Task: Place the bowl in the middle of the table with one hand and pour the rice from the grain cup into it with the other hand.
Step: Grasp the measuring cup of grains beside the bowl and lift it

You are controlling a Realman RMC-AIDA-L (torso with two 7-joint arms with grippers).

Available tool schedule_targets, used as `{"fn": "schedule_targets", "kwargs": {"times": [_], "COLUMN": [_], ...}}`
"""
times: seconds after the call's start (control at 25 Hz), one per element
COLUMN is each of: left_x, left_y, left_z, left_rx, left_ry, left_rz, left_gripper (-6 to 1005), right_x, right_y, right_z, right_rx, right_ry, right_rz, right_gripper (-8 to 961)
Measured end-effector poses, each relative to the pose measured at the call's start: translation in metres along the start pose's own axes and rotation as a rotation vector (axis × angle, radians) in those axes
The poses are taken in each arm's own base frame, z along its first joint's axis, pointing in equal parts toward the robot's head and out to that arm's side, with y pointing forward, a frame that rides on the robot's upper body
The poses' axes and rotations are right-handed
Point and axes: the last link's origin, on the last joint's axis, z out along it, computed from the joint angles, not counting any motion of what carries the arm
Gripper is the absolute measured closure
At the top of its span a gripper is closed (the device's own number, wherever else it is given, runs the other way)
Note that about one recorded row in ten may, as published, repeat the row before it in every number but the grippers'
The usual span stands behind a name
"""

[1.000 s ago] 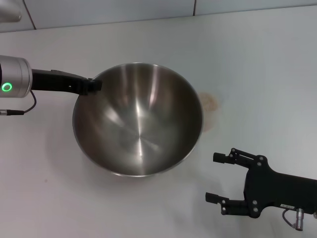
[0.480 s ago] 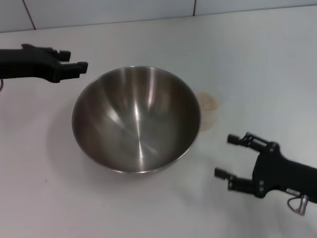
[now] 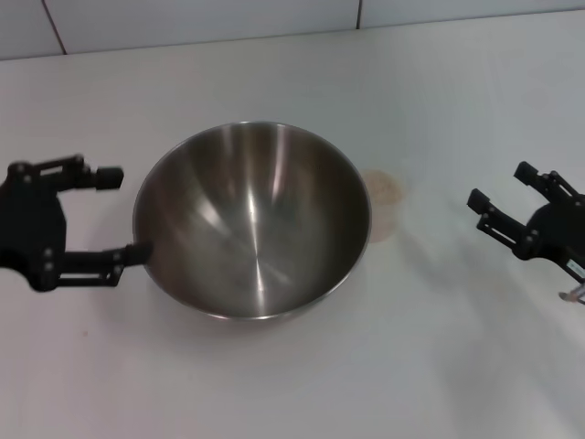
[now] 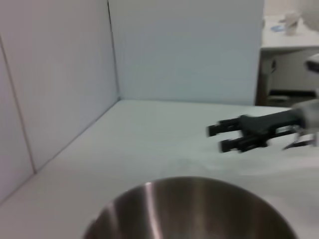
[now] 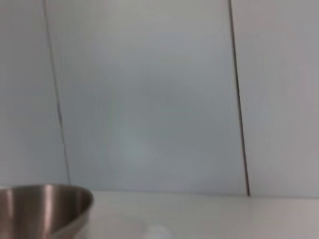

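Note:
The steel bowl [image 3: 251, 219] stands upright and empty in the middle of the white table [image 3: 274, 384]. The clear grain cup [image 3: 385, 208] stands just right of the bowl's rim, with pale rice [image 3: 384, 189] in it. My left gripper [image 3: 123, 215] is open and empty, right beside the bowl's left rim. My right gripper [image 3: 500, 183] is open and empty, about a hand's width right of the cup. The left wrist view shows the bowl [image 4: 194, 209] close by and the right gripper [image 4: 227, 137] far beyond it. The right wrist view shows the bowl's edge [image 5: 42, 209].
A white tiled wall [image 3: 201, 18] runs along the table's back edge. White wall panels [image 5: 149, 99] fill the right wrist view. A shelf with small objects [image 4: 289, 30] shows far off in the left wrist view.
My left gripper let go of the bowl's back-left rim and moved round to its left side. The bowl settled level. My right gripper moved from the front right toward the back, right of the cup.

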Motion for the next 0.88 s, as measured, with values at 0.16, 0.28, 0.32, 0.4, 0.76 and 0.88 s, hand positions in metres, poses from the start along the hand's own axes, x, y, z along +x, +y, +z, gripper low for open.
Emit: {"fn": "schedule_targets", "kwargs": {"times": [0.16,0.28,0.32,0.4,0.76,0.88], "left_x": [-0.017,-0.021,-0.022,-0.022,-0.022,-0.023], "left_y": [0.005,0.005,0.005,0.005,0.002,0.001], "left_z": [-0.004,-0.004,-0.004,-0.003,0.001,0.004], "left_rx": [-0.02,-0.02,-0.019,-0.019,-0.027,-0.034], "left_ry": [0.045,0.053,0.052,0.05,0.022,0.016], "left_rz": [-0.041,-0.055,-0.058,-0.058,-0.055,-0.061], "left_gripper": [157,131,131,132,133,134], "right_x": [0.002,0.002,0.002,0.002,0.001,-0.001], "right_y": [0.0,0.002,0.003,0.004,0.006,0.008], "right_z": [0.023,0.038,0.043,0.05,0.07,0.075], "right_rx": [0.002,-0.01,-0.015,-0.02,-0.038,-0.045], "right_ry": [0.045,0.068,0.075,0.092,0.132,0.132], "right_rz": [0.007,0.006,0.004,0.003,-0.015,-0.017], "right_gripper": [206,207,208,209,214,216]}}
